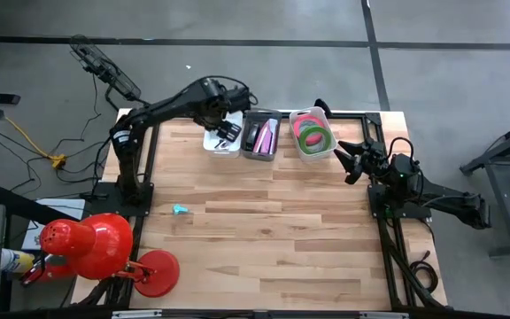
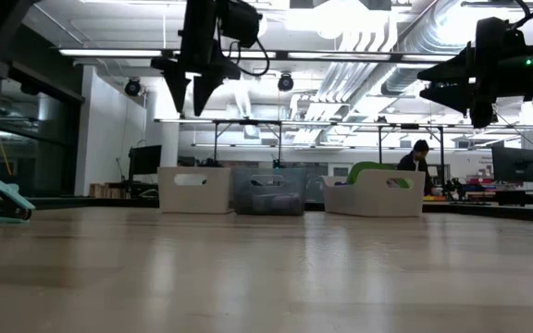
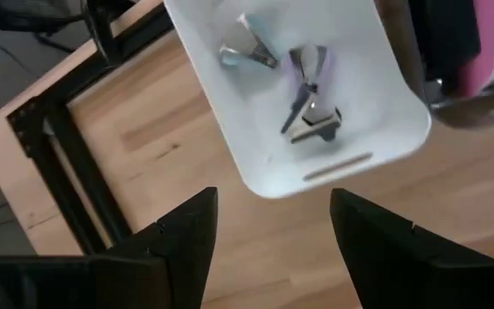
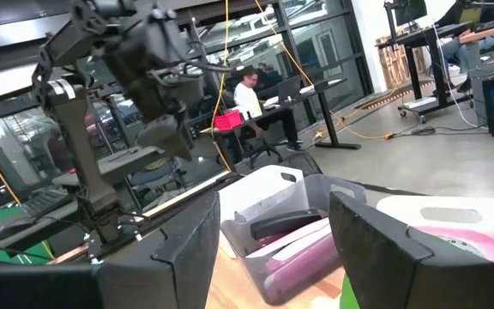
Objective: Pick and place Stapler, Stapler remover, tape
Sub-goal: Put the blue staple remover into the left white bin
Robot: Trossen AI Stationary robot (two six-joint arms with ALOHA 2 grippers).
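Observation:
Three bins stand in a row at the table's far edge. The left white bin (image 1: 222,140) holds two stapler removers, a lavender one (image 3: 311,99) and a pale blue one (image 3: 247,51). My left gripper (image 3: 273,202) hangs open high above this bin, fingers pointing down, with nothing between them. The middle grey bin (image 1: 261,137) holds pink and black staplers (image 4: 303,245). The right white bin (image 1: 312,133) holds green and pink tape rolls (image 1: 313,129). A small teal stapler remover (image 1: 181,209) lies on the table at left. My right gripper (image 1: 348,159) waits open at the right edge.
A red desk lamp (image 1: 96,241) with a round red base (image 1: 153,270) stands at the near left corner. Black frame rails (image 1: 388,239) run along the table's left and right edges. Bare wood lies between the bins and the near edge. A person (image 2: 419,153) sits far behind.

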